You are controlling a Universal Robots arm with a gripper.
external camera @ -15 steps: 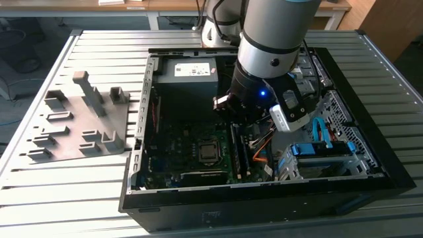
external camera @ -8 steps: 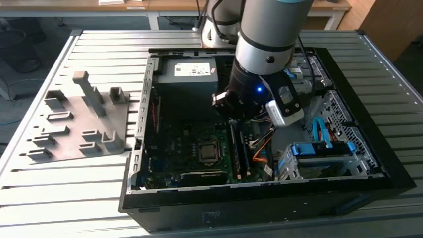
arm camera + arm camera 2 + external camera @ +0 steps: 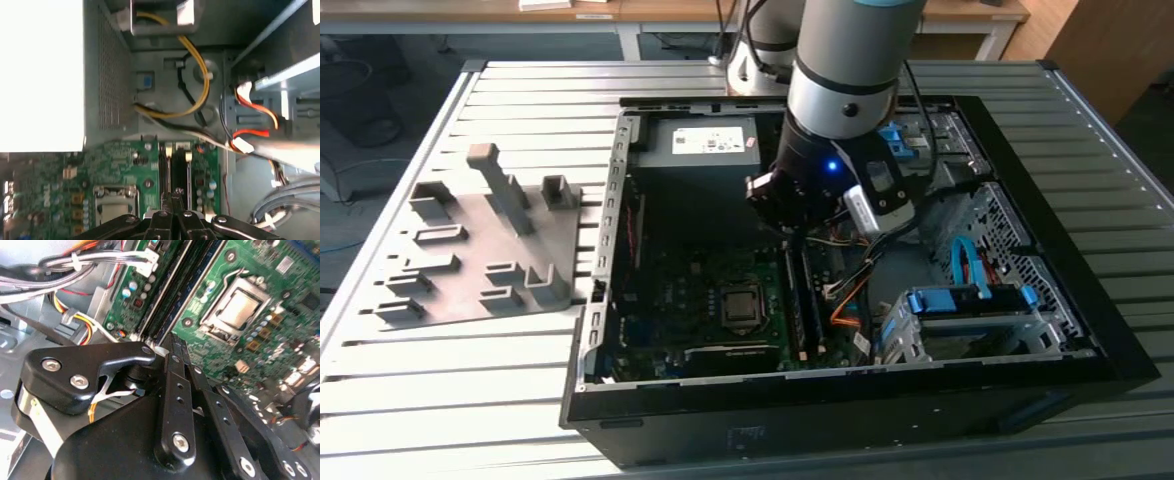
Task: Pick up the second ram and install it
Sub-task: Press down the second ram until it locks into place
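— Inside the open black metal computer case (image 3: 1107,330), where does the arm's black gripper (image 3: 790,232) sit?

— It hangs low over the green circuit board (image 3: 680,290), above the long dark memory slots (image 3: 172,170) beside the square silver processor socket (image 3: 239,308).

— And its jaws?

— Both wrist views show the slim black metal fingers (image 3: 176,390) pressed together, tips meeting with nothing between them.

— Where is the second ram?

— A long, flat, dark stick (image 3: 805,305) stands on edge in the slots just below the gripper in the exterior view; whether that is the second ram cannot be told.

— Anything outside the case?

— A matte grey plastic fixture with upright posts (image 3: 480,245) rests on the ribbed metal table (image 3: 400,400), at the exterior view's left.
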